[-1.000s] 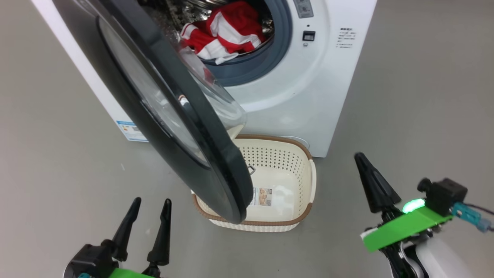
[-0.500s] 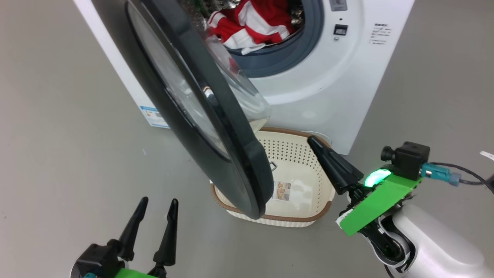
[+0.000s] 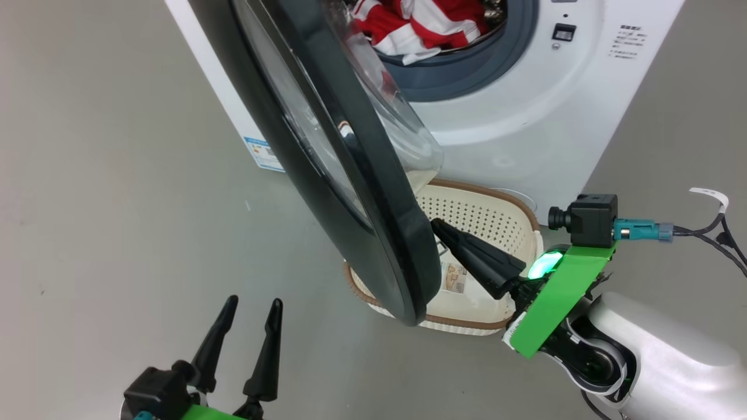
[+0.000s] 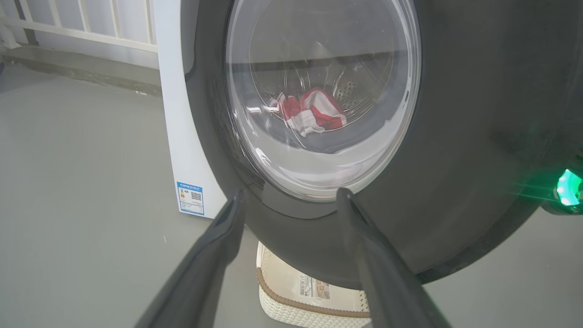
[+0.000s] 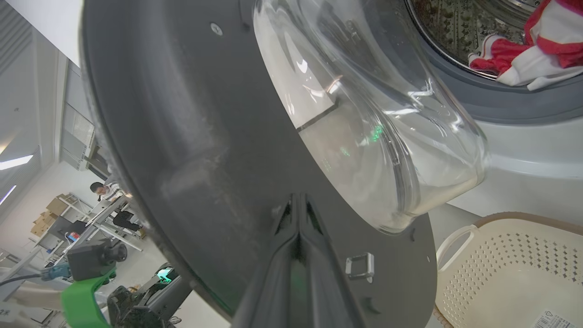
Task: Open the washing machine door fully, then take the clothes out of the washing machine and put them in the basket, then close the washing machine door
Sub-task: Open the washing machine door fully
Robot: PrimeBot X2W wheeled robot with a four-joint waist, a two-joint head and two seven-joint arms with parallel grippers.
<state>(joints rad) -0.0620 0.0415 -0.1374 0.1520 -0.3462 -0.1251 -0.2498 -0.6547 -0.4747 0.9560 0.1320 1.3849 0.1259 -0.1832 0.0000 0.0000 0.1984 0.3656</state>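
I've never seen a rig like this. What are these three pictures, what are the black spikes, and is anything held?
This is a wheeled robot with two arms; the black spikes are its grippers' fingers. One picture looks down from its head: the left gripper hangs open above the grey floor; the right gripper is shut, holding nothing, its tip at the inner side of the half-open washing machine door. The other two come from wrist cameras looking along each gripper's fingers: the left sees the door's outside, the right its inside. Red and white clothes lie in the washing machine. A cream basket stands on the floor under the door, without clothes in it.
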